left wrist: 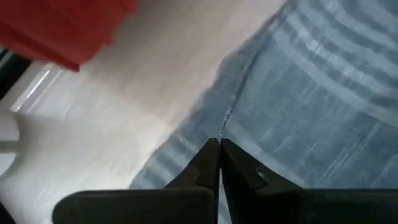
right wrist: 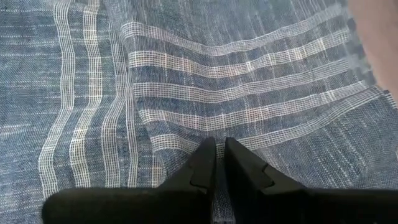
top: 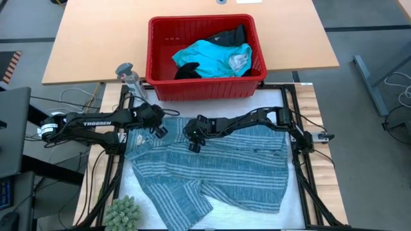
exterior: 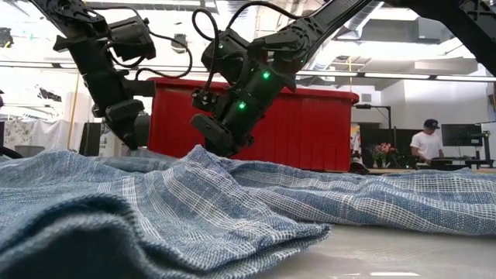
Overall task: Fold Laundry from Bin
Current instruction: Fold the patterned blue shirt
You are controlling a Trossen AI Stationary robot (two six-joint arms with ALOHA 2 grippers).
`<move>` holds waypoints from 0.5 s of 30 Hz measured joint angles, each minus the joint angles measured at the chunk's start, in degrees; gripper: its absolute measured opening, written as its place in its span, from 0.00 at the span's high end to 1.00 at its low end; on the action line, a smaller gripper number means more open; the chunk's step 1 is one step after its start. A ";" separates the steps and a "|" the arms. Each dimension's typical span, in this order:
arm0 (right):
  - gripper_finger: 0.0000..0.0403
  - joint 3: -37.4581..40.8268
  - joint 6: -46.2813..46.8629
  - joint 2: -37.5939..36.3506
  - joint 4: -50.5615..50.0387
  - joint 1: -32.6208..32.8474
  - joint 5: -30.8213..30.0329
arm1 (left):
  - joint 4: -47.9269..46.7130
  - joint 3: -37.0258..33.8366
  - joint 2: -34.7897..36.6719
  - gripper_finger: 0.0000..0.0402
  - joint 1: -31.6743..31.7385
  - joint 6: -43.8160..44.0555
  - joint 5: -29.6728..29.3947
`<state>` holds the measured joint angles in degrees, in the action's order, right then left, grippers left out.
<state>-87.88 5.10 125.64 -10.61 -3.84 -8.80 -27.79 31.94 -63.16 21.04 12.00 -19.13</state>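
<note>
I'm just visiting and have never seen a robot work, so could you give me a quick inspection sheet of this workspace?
Surface: pale work mat, mostly covered by cloth.
Job's things: blue-grey striped garment spread flat but rumpled; red bin behind it holds a turquoise garment and black ones.
Clutter: grey bottle beside the bin; small green plant at the near edge.
Grippers: left gripper and right gripper, jaws closed and empty just above the striped cloth.
Cables: loose wires at the table's left.
Surroundings: a person stands far behind.
</note>
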 joint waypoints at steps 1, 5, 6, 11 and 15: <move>0.85 0.00 0.00 0.00 -0.13 0.00 0.00 | -0.65 0.00 0.00 1.00 0.04 1.06 -1.16; 0.85 0.00 0.00 0.00 -0.70 0.02 0.00 | -1.81 0.00 0.00 0.99 0.09 2.25 0.59; 0.85 0.00 0.00 0.00 -0.98 0.02 0.00 | -1.91 0.00 -0.06 0.99 0.07 2.26 2.28; 0.85 0.00 -0.01 0.00 -1.36 0.09 0.00 | -1.93 0.00 -0.09 0.91 0.02 2.04 4.67; 0.85 0.00 -0.02 0.00 -1.38 0.09 0.00 | -3.27 0.00 -0.09 0.83 0.03 3.81 3.78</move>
<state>-87.88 5.08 125.64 -11.99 -3.75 -8.80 -31.06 31.94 -63.24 21.07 15.81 -15.35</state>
